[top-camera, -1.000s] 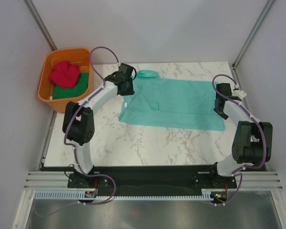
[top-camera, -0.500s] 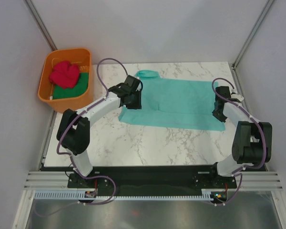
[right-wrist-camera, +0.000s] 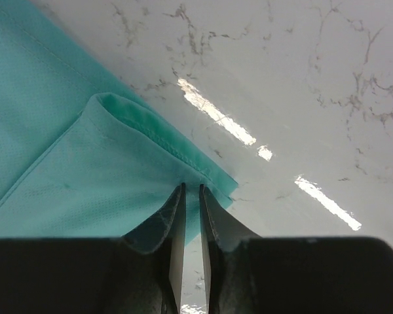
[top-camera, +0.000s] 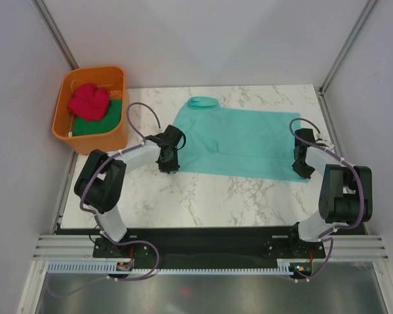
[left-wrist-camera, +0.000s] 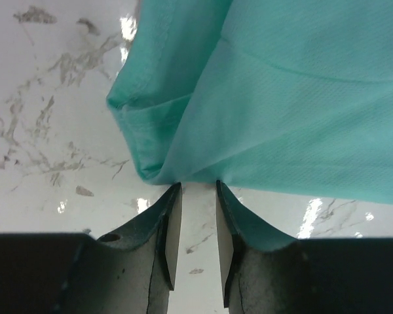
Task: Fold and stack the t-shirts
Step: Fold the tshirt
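The left gripper (left-wrist-camera: 198,186) stands partly open. Its 2 fingertips (left-wrist-camera: 173,196) are at the near-left corner of the teal t-shirt (top-camera: 249,140), with bare marble showing in the gap between them and no cloth in it. The right gripper (right-wrist-camera: 191,190) is clenched to a thin slit on the shirt's near-right corner, where the hem curls up into a small loop beside the fingers.

The shirt lies spread flat across the far half of the table (top-camera: 203,196). Its collar (top-camera: 202,102) is at the left end and its near edge runs from 1 gripper to the other.

There is open marble in front of that edge, between the arms. The right corner sits close to the table's right edge. Off the far-left corner, the orange tub (top-camera: 95,140) holds the pinkish-red t-shirt (top-camera: 90,101) bunched on the dark green t-shirt (top-camera: 95,124).
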### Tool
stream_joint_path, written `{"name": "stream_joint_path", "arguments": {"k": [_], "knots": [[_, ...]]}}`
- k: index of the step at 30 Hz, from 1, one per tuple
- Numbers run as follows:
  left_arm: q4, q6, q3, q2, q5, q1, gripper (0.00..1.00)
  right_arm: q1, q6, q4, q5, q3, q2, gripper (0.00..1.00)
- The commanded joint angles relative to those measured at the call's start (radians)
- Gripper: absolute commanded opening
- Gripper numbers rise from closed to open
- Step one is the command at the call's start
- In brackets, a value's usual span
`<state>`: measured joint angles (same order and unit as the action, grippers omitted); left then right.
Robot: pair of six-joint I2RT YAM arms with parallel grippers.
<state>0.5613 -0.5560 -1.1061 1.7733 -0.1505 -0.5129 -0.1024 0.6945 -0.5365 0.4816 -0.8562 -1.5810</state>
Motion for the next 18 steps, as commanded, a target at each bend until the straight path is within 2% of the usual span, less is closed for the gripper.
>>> {"name": "stream_joint_path", "arguments": {"k": [1,6,8,11,14,18], "knots": [[0.005,-0.056,0.077,-0.066,-0.06,0.001,0.35,-0.005,0.011,-0.025,0.051,0.031,0.021,0.22],[0.008,-0.084,0.158,-0.17,-0.031,0.002,0.34,-0.005,0.02,-0.025,0.025,0.08,0.055,0.22],[0.009,-0.103,0.207,-0.276,-0.001,0.001,0.34,-0.005,0.014,-0.039,0.02,0.097,0.11,0.22],[0.006,-0.102,0.221,-0.394,0.035,0.001,0.4,-0.005,-0.001,-0.078,-0.006,0.077,0.185,0.26],[-0.001,-0.052,0.161,-0.388,0.077,0.014,0.56,-0.005,-0.019,-0.098,-0.08,0.028,0.249,0.31],[-0.031,-0.004,0.089,-0.295,0.178,0.088,0.6,-0.005,-0.036,-0.129,-0.143,-0.05,0.3,0.34]]}}
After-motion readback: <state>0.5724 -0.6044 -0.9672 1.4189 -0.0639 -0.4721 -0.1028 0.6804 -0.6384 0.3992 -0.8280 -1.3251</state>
